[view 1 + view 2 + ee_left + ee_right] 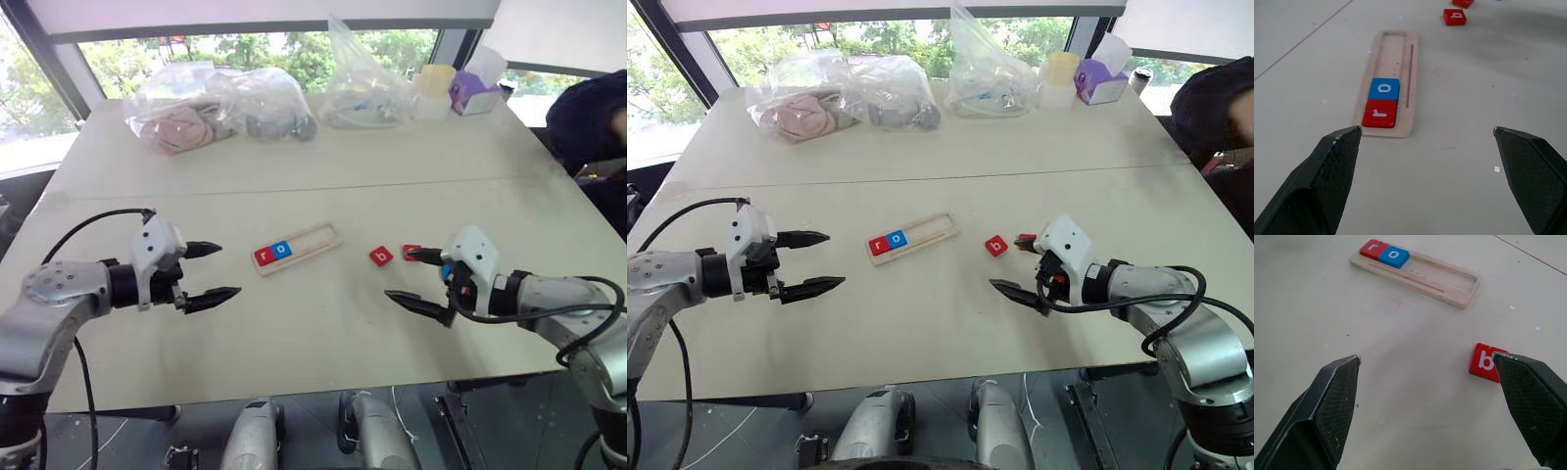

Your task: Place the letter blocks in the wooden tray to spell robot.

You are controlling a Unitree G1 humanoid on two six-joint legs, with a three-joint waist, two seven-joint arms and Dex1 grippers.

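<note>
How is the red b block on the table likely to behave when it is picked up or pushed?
The red b block looks like a flat, stiff tile, so it probably slides rather than rolls or tips. It lies low on the table, so gripping its thin edges may be fiddly.

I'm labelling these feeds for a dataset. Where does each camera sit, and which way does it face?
Left and right eye views: on the head, looking forward and down at the table; both arms show, left tool, right tool.
Left wrist view: along its open black fingers at the wooden tray.
Right wrist view: along its open fingers toward the b block.
Shared: tray holding r and o.
</note>
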